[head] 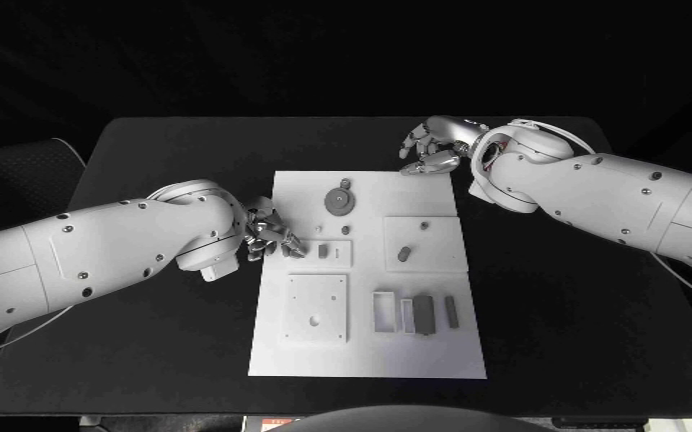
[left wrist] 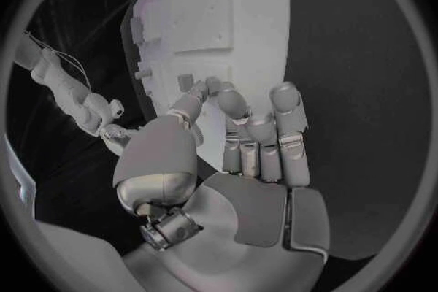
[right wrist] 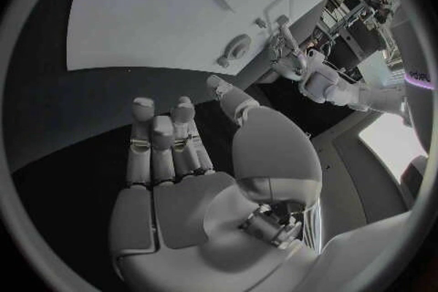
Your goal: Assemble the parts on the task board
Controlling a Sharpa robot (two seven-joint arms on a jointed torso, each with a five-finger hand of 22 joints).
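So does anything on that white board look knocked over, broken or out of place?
Nothing stands out. The task board lies flat and square on the table, and its small parts sit in tidy positions; no damage shows.

Left hand (head: pixel 268 234) fingers curled loosely, holding nothing visible. Right hand (head: pixel 433 150) fingers apart, empty, palm exposed.

A black table (head: pixel 173 152) spans the scene, backed by a dark backdrop (head: pixel 346 22).
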